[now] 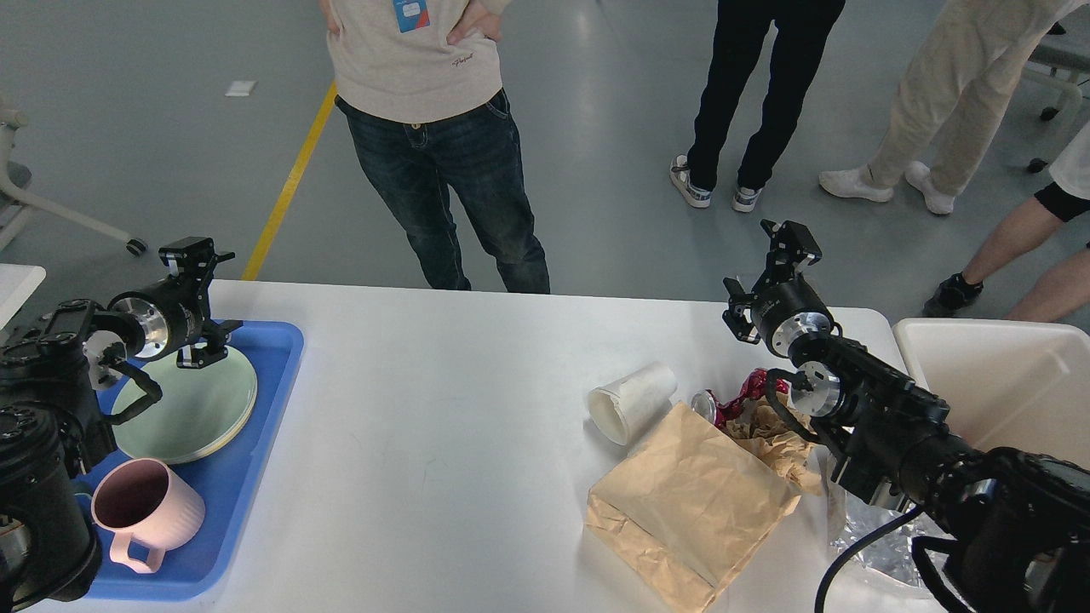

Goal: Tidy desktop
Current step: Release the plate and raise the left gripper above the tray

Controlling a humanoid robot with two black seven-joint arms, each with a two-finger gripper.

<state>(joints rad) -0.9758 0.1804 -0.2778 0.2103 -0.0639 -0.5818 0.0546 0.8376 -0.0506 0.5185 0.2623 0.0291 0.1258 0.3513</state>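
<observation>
1. Nearest the camera, the big black arms fill the lower left and lower right corners of the frame
2. Follow the right arm up to the right gripper [771, 277]. Its two fingers look spread apart and hold nothing. It hangs in the air over the far right edge of the desktop [443, 443]
3. Follow the left arm up to the left gripper [200, 298] at the upper left. Its fingers also look apart and hold nothing. It hangs over the green plate [192, 409]
4. That plate and the pink mug [145, 511] sit in the blue tray [277, 358] at the left, so that side looks tidy already
5. Mess lies just below the right gripper: a white paper cup [632, 400] on its side, a brown paper bag [690, 502], a can [705, 403] and a red wrapper [742, 396] beside crumpled brown paper [788, 451]
6. I think the job now is to pick up this trash and drop it in the cream bin [992, 375] at the right edge
7. A good way, I guess, is to bring the right gripper down slowly with fingers wide
8. Take the cup first, though it lies right up against the brown paper bag
9. Squeeze it gently, because paper cups squash and roll
10. Lift it high before going over the bin wall, so nothing gets knocked
</observation>
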